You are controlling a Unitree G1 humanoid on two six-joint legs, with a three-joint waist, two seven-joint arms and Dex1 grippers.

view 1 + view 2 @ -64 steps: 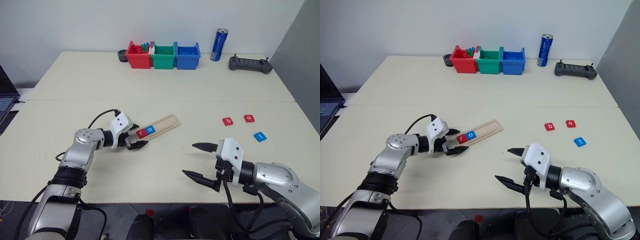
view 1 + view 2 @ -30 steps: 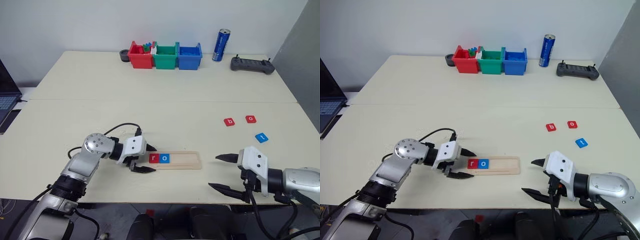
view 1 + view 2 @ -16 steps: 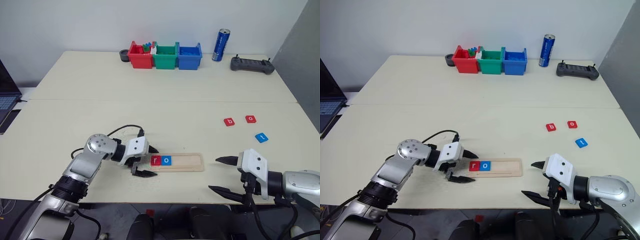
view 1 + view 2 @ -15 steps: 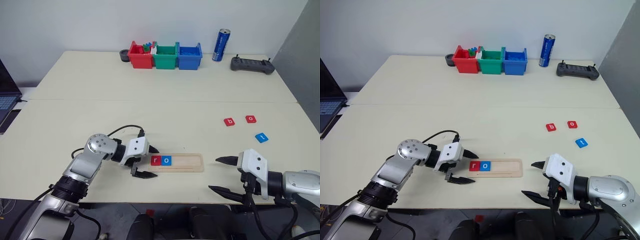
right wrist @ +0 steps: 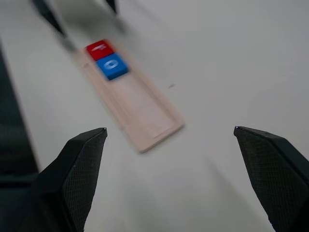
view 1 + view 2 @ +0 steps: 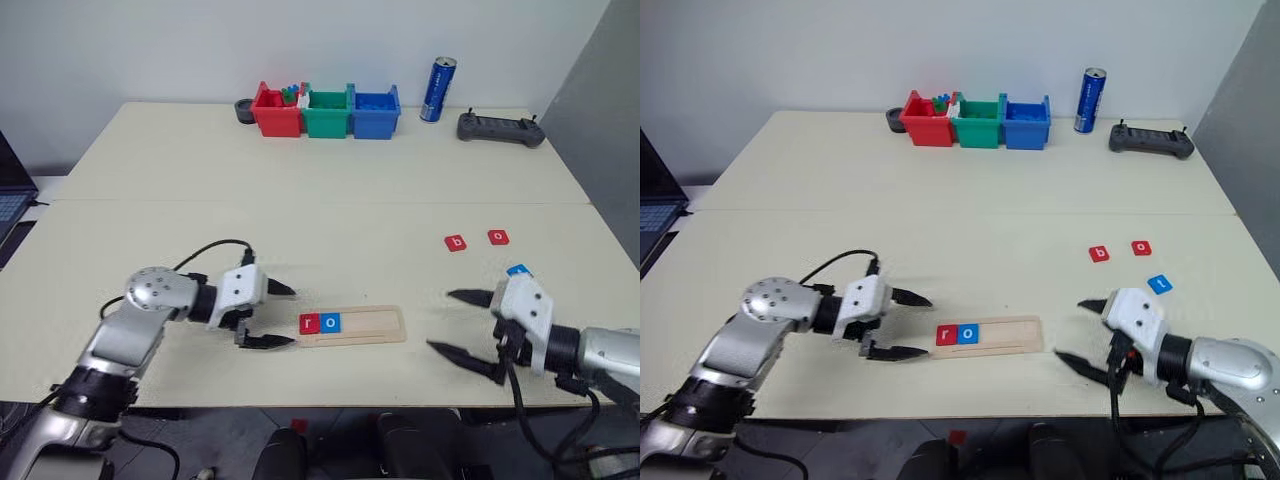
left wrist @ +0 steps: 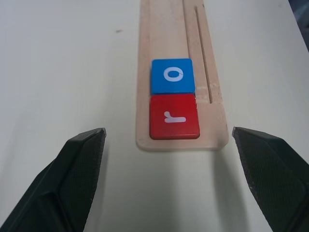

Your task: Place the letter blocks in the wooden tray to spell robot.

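The wooden tray lies level near the table's front edge. A red r block and a blue o block sit side by side at its left end. My left gripper is open just left of that end and touches nothing. From the left wrist, the r block and o block lie ahead of its spread fingers. On the right, a red b block, a red o block and a blue t block lie loose. My right gripper is open and empty, right of the tray.
Red, green and blue bins stand in a row at the table's back. A blue can and a black controller are to their right. A laptop shows at the left edge.
The tray, slanted and farther back two seconds ago, now lies level near the front edge. My left gripper has backed off leftward from its end. My right gripper has moved up toward the t block.
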